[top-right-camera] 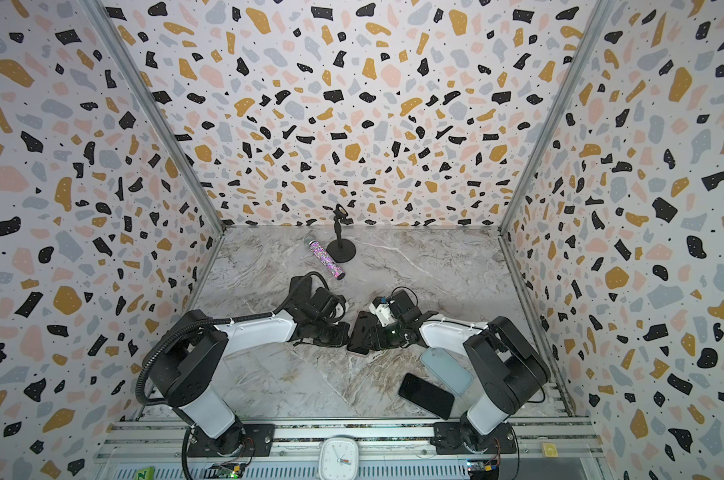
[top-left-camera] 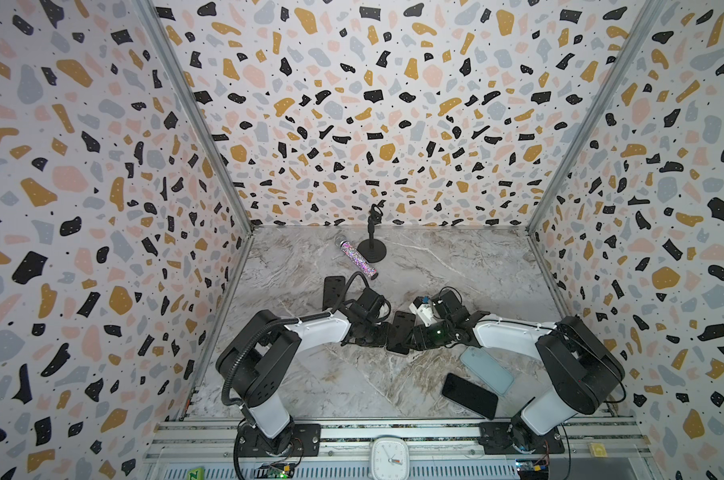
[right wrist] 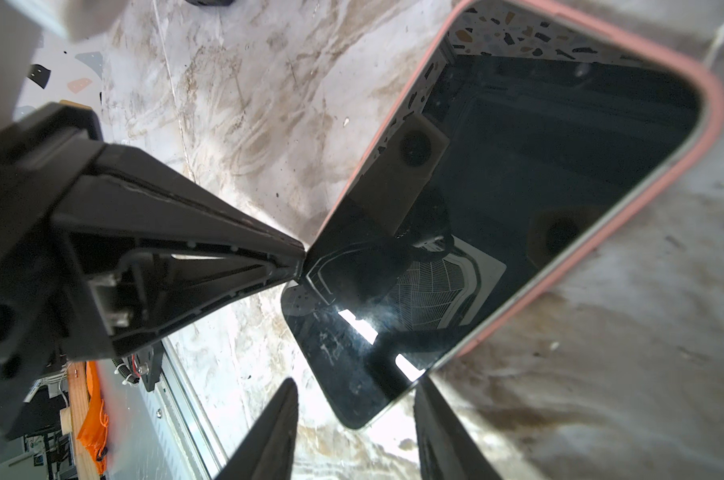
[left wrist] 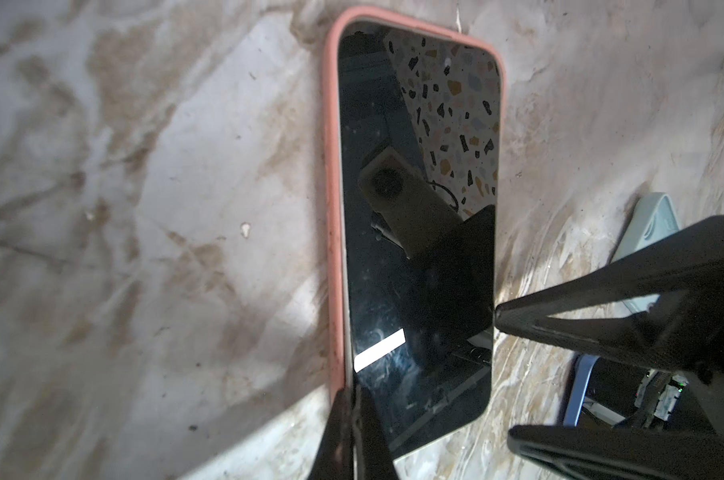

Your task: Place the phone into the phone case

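A black-screened phone [left wrist: 414, 257] lies face up on the marble table, its far end seated in a salmon-pink phone case [left wrist: 333, 199]. The near end sticks out past the case walls. My left gripper [left wrist: 354, 401] is shut, pinching the case's side wall where it ends beside the phone. In the right wrist view the phone [right wrist: 518, 174] and phone case [right wrist: 713, 112] fill the frame, and my right gripper [right wrist: 360, 419] stands open astride the phone's bare near corner. Both top views show the grippers meeting at the phone [top-left-camera: 401, 332] [top-right-camera: 362, 332] mid-table.
A light-blue case [top-left-camera: 487, 370] and a second black phone [top-left-camera: 470, 395] lie under the right arm. A black case [top-left-camera: 334, 291], a glitter microphone [top-left-camera: 358, 259] and a black stand [top-left-camera: 371, 249] sit further back. A white clock [top-left-camera: 389, 457] rests on the front rail.
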### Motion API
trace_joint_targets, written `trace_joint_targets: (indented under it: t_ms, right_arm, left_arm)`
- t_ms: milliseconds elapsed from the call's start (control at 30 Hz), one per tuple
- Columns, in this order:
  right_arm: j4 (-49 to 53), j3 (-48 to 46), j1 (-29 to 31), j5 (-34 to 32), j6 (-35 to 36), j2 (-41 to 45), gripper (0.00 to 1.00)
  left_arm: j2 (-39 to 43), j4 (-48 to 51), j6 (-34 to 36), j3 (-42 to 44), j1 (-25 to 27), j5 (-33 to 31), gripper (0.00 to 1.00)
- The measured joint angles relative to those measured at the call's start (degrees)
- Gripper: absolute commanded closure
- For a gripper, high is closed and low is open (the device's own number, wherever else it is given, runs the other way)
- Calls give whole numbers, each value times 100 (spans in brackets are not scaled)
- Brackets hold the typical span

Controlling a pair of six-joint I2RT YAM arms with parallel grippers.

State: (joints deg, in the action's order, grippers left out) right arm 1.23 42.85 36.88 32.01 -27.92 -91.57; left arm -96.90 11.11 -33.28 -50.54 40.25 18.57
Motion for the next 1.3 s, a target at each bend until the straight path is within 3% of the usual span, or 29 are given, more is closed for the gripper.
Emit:
trace_joint_targets:
  t_ms: [333,467,700,933,1300]
  right_arm:
    - [-2,-4,4,-13,-13,0,54]
    - [-22,-2,28,-26,-9,0,54]
    - [-133,59,149,55,22,-70,53]
    - [-192,87,175,149,68,-118,49]
    - [68,149,-15,105,151,-55,46]
  left_arm:
    - [81,-328,-83,186,-11,-57,100]
    - [144,-72,-66,138,22,-116,85]
    - [177,407,-57,17,118,-114,82]
    - [175,625,-61,-61,155,-118,83]
    - [164,772,-85,-151,192,-146,97]
